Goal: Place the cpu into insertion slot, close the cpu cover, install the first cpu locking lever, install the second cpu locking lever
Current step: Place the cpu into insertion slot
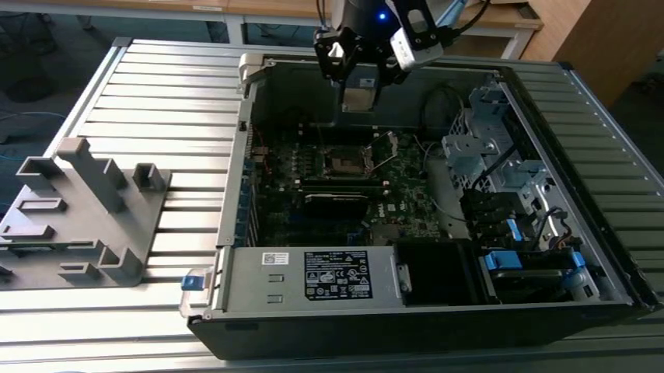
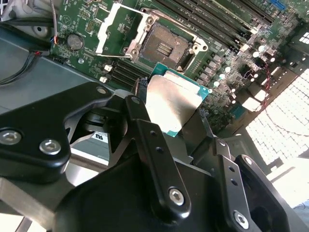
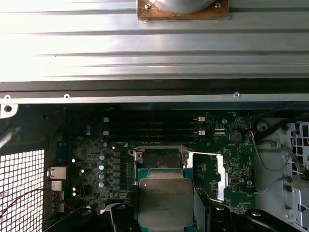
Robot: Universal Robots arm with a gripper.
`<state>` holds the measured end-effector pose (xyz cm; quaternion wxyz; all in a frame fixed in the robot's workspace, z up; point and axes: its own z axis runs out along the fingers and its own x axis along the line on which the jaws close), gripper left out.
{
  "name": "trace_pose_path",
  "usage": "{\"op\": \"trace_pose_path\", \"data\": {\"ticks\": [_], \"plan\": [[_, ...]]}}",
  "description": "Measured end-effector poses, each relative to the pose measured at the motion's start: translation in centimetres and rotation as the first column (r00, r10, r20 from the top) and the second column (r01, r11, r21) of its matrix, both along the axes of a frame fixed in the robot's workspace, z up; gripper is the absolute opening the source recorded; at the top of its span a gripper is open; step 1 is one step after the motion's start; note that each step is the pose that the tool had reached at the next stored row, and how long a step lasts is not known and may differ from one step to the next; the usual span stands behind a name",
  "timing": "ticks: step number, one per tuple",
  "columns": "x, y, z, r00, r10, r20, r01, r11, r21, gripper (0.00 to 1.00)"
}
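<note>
Clamped edgewise by the gripper (image 2: 171, 111), the cpu (image 3: 165, 202) is held flat, underside free for seating, near the insertion slot (image 2: 166, 46), bared by the swung-open cpu cover (image 2: 107, 29).

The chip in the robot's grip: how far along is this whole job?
Early on. Nothing is fitted yet: the socket sits empty and its cover stands flipped open. In hand: the tool grips the chip, held above the board near the socket. Left: seating the chip, closing the cover, and both locking steps.
</note>
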<state>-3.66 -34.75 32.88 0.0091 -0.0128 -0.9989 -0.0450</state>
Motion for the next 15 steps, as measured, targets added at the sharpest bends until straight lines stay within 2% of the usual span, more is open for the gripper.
{"op": "trace_pose_path", "data": {"ticks": [15], "plan": [[-0.01,0.00,-0.92,1.0000,0.000,0.0000,0.000,1.0000,0.0002,0.54]]}}
